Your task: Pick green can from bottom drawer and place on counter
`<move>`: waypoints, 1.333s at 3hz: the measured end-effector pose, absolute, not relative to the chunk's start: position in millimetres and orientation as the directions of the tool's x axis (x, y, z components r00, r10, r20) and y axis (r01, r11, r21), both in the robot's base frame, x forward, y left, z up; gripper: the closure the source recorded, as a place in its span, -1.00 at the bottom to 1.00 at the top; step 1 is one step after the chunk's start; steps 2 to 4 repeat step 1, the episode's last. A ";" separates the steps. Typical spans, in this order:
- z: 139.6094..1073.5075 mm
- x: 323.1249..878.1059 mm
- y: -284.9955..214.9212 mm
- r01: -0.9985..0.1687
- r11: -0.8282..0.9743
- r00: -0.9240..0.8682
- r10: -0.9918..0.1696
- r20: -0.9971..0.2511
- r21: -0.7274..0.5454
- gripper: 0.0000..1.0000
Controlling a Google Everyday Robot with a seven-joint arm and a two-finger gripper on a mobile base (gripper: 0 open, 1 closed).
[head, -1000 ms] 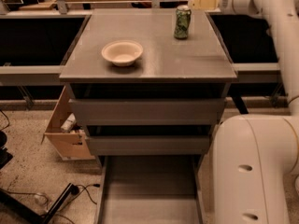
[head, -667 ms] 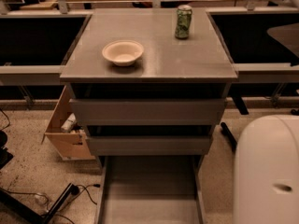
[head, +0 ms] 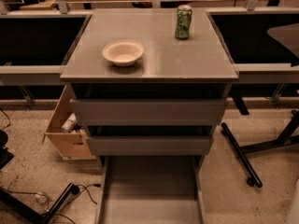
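Green can (head: 183, 22) stood upright on the counter (head: 187, 62), behind and to the right of the bowl (head: 123, 52) and well apart from it, silver top up. Nothing touched the can and it did not lean. The bowl, pale and shallow, sat nearer the counter's front edge with nothing visible in it. Bottom drawer (head: 149, 195) was pulled out, well below the bowl and forward of it. The stretch of its grey floor I could see held no can, and its front end ran out of sight. The two upper drawers (head: 148, 112) sat directly under the bowl's level, one above the other, only slightly proud of the cabinet. A cardboard box (head: 65, 134) lay on the floor, down and left of the bowl, against the cabinet's side. The gripper was nowhere in sight, neither by the can nor over the drawer, so I could not tell how its jaws stood. My reading: the lift out of the drawer and the setting down both looked done, since the can rested free on the counter with no hold on it. Little seemed left, perhaps nothing. The drawer was open, but the task does not ask for it to be shut. The can was near the counter's back edge yet fully on the slab, so I judged the placing sound.
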State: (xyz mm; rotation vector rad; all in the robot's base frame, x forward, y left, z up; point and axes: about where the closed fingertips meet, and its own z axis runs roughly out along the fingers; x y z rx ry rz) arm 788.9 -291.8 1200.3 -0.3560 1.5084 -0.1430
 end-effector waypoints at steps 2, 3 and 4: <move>1281.6 739.0 -283.3 0.002 0.936 0.198 -0.346 -0.917 -0.353 -1.00; 1281.6 739.0 -283.3 0.002 0.936 0.198 -0.346 -0.917 -0.353 -1.00; 1281.6 739.0 -283.3 0.002 0.936 0.198 -0.346 -0.917 -0.353 -1.00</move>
